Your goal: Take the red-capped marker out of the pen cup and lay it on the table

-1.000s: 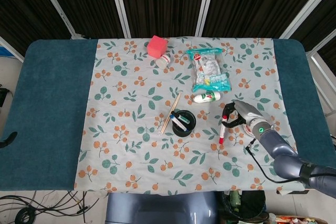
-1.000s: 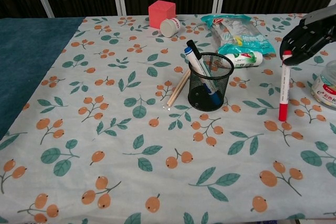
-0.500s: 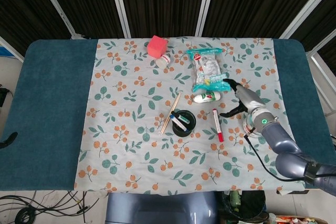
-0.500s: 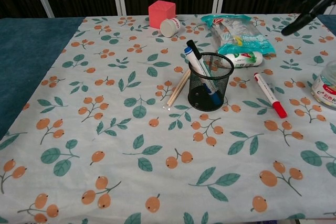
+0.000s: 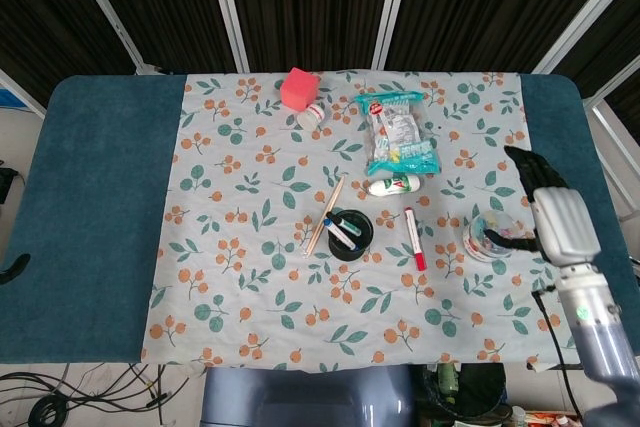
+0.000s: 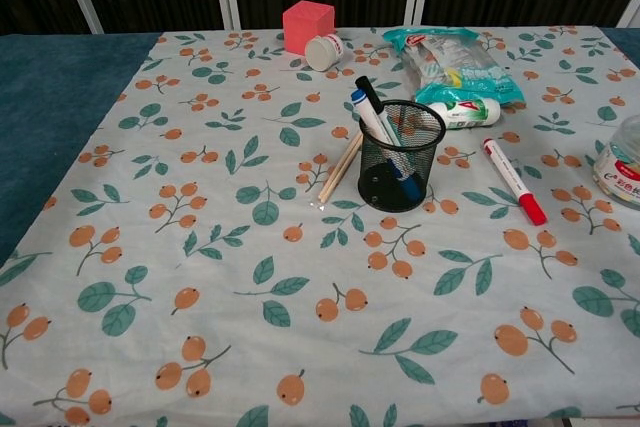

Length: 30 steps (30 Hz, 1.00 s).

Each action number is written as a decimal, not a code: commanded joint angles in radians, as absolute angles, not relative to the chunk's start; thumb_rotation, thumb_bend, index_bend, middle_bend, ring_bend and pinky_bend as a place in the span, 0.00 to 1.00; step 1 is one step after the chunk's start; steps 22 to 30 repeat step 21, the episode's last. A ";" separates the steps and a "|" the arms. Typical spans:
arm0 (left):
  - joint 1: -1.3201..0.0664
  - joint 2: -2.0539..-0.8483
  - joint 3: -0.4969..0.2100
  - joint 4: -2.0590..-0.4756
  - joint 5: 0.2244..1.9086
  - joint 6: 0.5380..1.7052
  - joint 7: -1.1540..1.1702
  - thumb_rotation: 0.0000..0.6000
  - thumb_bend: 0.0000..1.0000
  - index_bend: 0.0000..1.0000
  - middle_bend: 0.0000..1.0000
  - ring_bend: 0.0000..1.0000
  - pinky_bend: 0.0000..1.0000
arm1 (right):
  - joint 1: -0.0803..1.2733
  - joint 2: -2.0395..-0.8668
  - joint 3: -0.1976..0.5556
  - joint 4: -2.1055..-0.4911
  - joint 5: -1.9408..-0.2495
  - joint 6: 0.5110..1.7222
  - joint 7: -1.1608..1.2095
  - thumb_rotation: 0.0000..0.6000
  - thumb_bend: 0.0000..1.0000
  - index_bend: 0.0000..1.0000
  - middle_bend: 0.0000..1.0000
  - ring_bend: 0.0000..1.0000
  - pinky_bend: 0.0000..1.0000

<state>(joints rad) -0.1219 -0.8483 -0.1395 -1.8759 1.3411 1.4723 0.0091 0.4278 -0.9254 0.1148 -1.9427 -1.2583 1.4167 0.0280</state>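
Observation:
The red-capped marker (image 5: 413,238) (image 6: 515,180) lies flat on the flowered cloth, just right of the black mesh pen cup (image 5: 350,235) (image 6: 400,157), and nothing touches it. The cup stands upright with a blue-capped and a black pen in it. My right hand (image 5: 550,209) hovers at the table's right side, well away from the marker, with its fingers spread and nothing in them. It does not show in the chest view. A small dark shape (image 5: 8,270) at the far left edge may be my left hand; too little of it shows.
Wooden sticks (image 5: 325,215) lie beside the cup. A small round jar (image 5: 487,237) (image 6: 625,162) stands right of the marker, under the right hand's thumb. Behind are a white tube (image 5: 393,184), a snack bag (image 5: 398,132), a pink cube (image 5: 298,87) and a tipped white pot (image 5: 312,115).
The right hand let go of the marker, which now lies on the cloth. The hand then drew back to the right and left the chest view.

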 commanded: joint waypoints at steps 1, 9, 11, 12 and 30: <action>-0.121 -0.844 -0.139 -1.881 1.344 1.473 0.006 1.00 0.18 0.08 0.00 0.00 0.00 | 0.168 -1.036 -0.062 -1.828 -1.557 1.705 -0.045 1.00 0.00 0.06 0.10 0.09 0.18; -0.132 -0.843 -0.109 -1.870 1.378 1.434 0.042 1.00 0.18 0.08 0.00 0.00 0.00 | 0.057 -1.127 -0.077 -1.620 -1.625 1.810 -0.061 1.00 0.00 0.06 0.07 0.07 0.18; -0.135 -0.841 -0.102 -1.872 1.390 1.425 0.052 1.00 0.18 0.08 0.00 0.00 0.00 | 0.050 -1.130 -0.067 -1.615 -1.621 1.809 -0.074 1.00 0.00 0.06 0.06 0.07 0.18; -0.136 -0.843 -0.099 -1.874 1.395 1.423 0.057 1.00 0.18 0.08 0.00 0.00 0.00 | 0.048 -1.129 -0.065 -1.619 -1.620 1.805 -0.071 1.00 0.00 0.06 0.06 0.07 0.18; -0.140 -0.866 -0.072 -1.890 1.481 1.434 0.092 1.00 0.18 0.08 0.00 0.00 0.00 | 0.039 -1.122 -0.039 -1.630 -1.627 1.775 -0.041 1.00 0.00 0.06 0.06 0.07 0.18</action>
